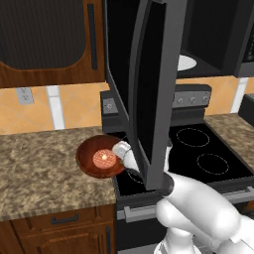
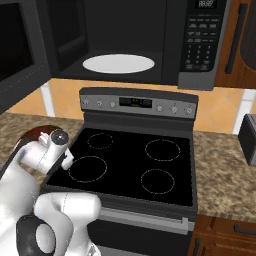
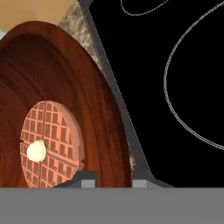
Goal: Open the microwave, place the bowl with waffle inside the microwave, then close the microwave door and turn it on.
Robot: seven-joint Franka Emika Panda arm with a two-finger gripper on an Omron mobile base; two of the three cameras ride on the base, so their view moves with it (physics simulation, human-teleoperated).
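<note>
Reddish-brown and wooden-looking, the shallow round bowl is held up off the speckled granite counter just left of the black glass stove, with the small gridded pinkish waffle lying inside it. White arm's two-finger gripper is pinched narrowly on the bowl's right rim, one finger inside and one outside. Overhead, the dark grey microwave stands with its black glass door swung open, the white round plate visible within.

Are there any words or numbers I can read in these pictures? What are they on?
Microwave keypad: rows of button labels, too small to read.
Microwave display: pale digits, too blurred to read.
Stove back panel display: faint marks, unreadable.
Bowl and waffle: no text.
</note>
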